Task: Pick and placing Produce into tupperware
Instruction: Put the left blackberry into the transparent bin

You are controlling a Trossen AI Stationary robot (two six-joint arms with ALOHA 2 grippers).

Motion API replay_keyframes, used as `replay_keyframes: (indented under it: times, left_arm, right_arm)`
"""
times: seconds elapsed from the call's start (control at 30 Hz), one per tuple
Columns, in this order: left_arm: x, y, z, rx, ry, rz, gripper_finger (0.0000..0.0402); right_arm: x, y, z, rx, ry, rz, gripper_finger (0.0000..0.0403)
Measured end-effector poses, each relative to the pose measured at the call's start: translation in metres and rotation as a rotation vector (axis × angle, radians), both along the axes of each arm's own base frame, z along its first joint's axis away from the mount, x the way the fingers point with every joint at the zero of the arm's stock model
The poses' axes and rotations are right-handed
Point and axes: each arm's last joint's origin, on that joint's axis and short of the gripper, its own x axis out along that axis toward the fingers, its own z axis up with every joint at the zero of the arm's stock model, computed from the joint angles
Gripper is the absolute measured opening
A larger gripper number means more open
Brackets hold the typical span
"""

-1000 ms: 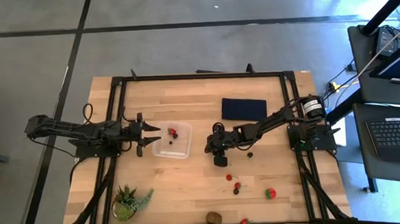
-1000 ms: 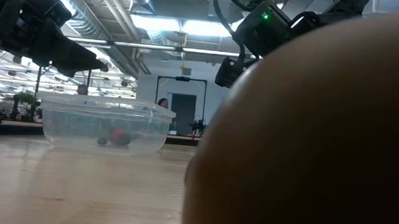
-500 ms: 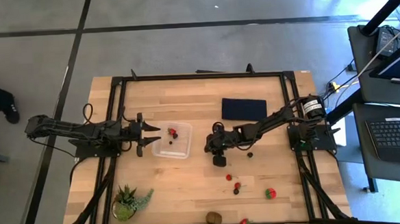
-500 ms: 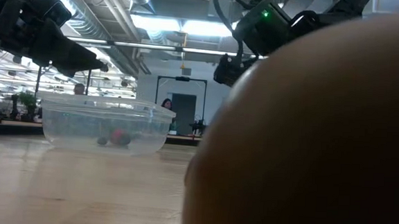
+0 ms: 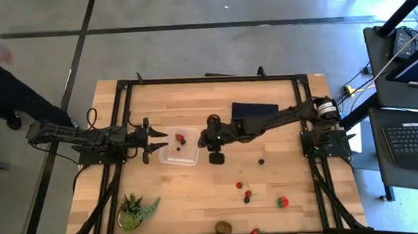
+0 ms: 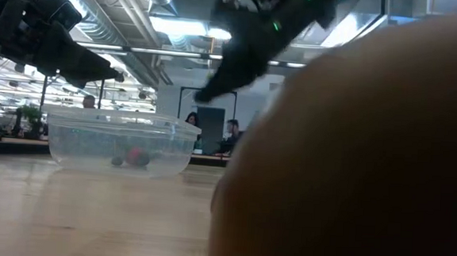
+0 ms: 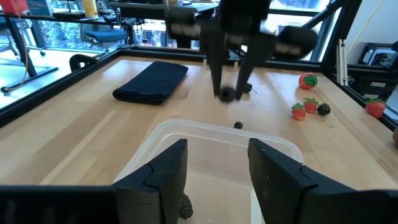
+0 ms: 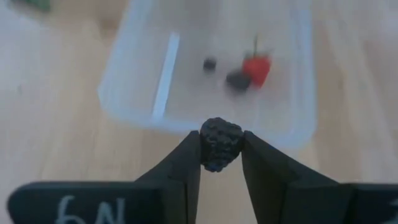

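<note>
Your right claw (image 8: 221, 163) pinches one dark berry (image 8: 221, 143) beside the tupperware (image 5: 179, 153), which holds perhaps three fruits; your left claw (image 7: 214, 163) is spread.

Black berry (image 8: 221, 144), red strawberry (image 8: 257, 69), clear tupperware (image 8: 134, 87), navy cloth (image 7: 151, 82).

The only writing that shows is a pair of white hand-drawn characters on the right gripper (image 8: 221, 155), seen upside down in its wrist view, and they read "6N"
</note>
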Motion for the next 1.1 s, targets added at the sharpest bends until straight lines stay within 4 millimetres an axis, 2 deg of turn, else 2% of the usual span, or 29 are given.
replay_keyframes:
  times: [0.13, 0.23, 0.37, 0.57, 0.77, 0.9, 1.1]
  left_arm:
    - [0.000, 0.000, 0.000, 0.000, 0.000, 0.000, 0.0168]
    - [0.000, 0.000, 0.000, 0.000, 0.000, 0.000, 0.0170]
    - [0.000, 0.000, 0.000, 0.000, 0.001, 0.000, 0.0168]
    - [0.000, 0.000, 0.000, 0.000, 0.002, 0.000, 0.0161]
    - [0.000, 0.000, -0.001, 0.002, 0.010, 0.004, 0.0167]
    - [0.000, 0.000, -0.001, 0.002, 0.012, 0.005, 0.0170]
    - [0.000, 0.000, -0.001, 0.003, 0.015, 0.006, 0.0165]
  right_arm:
    - [0.012, -0.006, 0.030, -0.030, -0.070, 0.021, 0.0108]
    - [0.020, -0.009, 0.034, -0.049, -0.092, 0.051, 0.0111]
    - [0.035, -0.011, 0.017, -0.020, -0.097, 0.097, 0.0105]
    - [0.056, -0.009, -0.021, 0.014, -0.071, 0.129, 0.0111]
    - [0.075, -0.008, -0.043, 0.040, -0.035, 0.151, 0.0108]
    - [0.083, -0.008, -0.048, 0.047, -0.016, 0.157, 0.0110]
    - [0.083, -0.010, -0.051, 0.048, 0.003, 0.153, 0.0118]
